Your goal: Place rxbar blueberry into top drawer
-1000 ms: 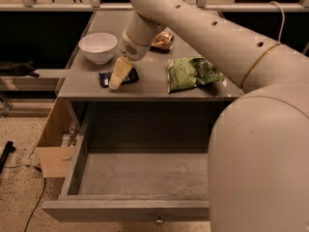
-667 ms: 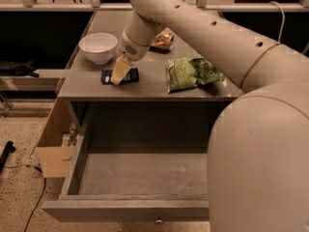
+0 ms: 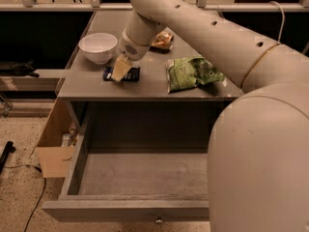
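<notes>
The rxbar blueberry (image 3: 131, 74) is a small dark navy wrapper lying flat on the grey counter (image 3: 149, 87), just right of the white bowl. My gripper (image 3: 120, 70) reaches down from the arm and sits right on top of the bar, covering its middle. The top drawer (image 3: 130, 204) is pulled wide open below the counter edge, its grey box bare inside, with a small round knob (image 3: 158, 221) on the front panel.
A white bowl (image 3: 98, 47) stands at the counter's left. A green bag (image 3: 192, 72) lies to the right of the bar, a brown-orange snack packet (image 3: 162, 40) behind it. My large arm fills the right side. A cardboard box (image 3: 54, 144) stands on the floor at left.
</notes>
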